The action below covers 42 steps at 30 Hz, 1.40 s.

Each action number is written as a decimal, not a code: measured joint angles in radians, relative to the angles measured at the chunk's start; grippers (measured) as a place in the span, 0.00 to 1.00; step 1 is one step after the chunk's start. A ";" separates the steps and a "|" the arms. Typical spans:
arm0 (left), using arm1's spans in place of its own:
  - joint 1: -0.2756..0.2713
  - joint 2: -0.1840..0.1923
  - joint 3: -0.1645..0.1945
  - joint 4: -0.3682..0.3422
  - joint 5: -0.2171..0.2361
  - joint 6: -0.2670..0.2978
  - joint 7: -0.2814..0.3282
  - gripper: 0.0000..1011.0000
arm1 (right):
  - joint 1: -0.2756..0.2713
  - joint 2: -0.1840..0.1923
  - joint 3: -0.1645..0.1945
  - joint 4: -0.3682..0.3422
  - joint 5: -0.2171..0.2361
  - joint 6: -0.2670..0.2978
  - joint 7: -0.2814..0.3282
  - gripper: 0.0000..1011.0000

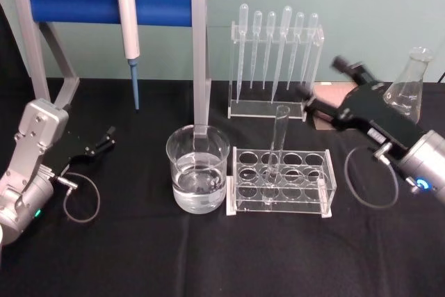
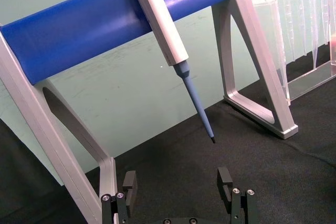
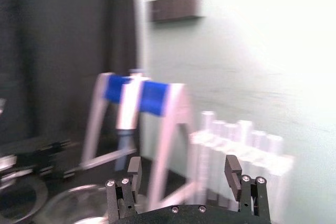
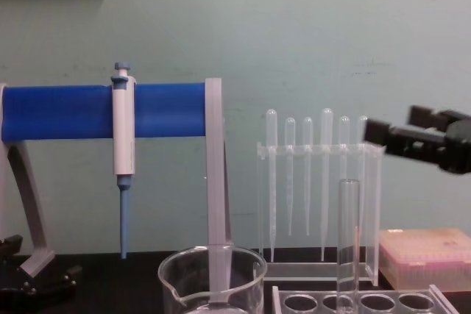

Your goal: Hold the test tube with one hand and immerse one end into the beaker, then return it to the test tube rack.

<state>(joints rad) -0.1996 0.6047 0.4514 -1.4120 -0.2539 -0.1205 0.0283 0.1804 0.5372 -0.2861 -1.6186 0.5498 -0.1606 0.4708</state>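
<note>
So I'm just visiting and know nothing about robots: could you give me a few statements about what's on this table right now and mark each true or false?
1. The test tube stands upright in the clear rack. True.
2. The right gripper is clamped on the tube. False: it is open, raised, apart from the tube.
3. The beaker holds clear liquid. True.
4. The beaker sits on the rack's right. False: it is on its left.
5. The left gripper is open, holding nothing. True.

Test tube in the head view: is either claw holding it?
No. The test tube stands upright in the clear rack, with both claws apart from it.
</note>
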 joint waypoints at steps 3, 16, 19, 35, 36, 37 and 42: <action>0.000 0.000 0.000 0.000 0.000 0.000 0.000 0.99 | -0.028 -0.033 0.039 -0.006 -0.026 0.009 -0.109 0.99; 0.000 0.000 0.000 0.000 0.000 0.000 0.000 0.99 | -0.098 -0.145 0.101 0.022 -0.194 0.120 -0.463 0.99; 0.000 0.000 0.000 0.000 0.000 0.000 0.000 0.99 | -0.104 -0.156 0.101 0.029 -0.218 0.132 -0.482 0.99; 0.000 0.000 0.000 0.000 0.000 0.000 0.000 0.99 | -0.105 -0.165 0.097 0.044 -0.235 0.130 -0.453 0.99; 0.000 0.000 0.000 0.000 0.000 0.000 0.000 0.99 | -0.105 -0.165 0.097 0.043 -0.235 0.130 -0.453 0.99; 0.000 0.000 0.000 0.000 0.000 0.000 0.000 0.99 | -0.105 -0.165 0.097 0.043 -0.235 0.130 -0.454 0.99; 0.000 0.000 0.000 0.000 0.000 0.000 0.000 0.99 | -0.105 -0.165 0.097 0.042 -0.234 0.130 -0.456 0.99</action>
<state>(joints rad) -0.1995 0.6047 0.4514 -1.4120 -0.2539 -0.1206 0.0283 0.0756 0.3726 -0.1886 -1.5767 0.3156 -0.0308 0.0148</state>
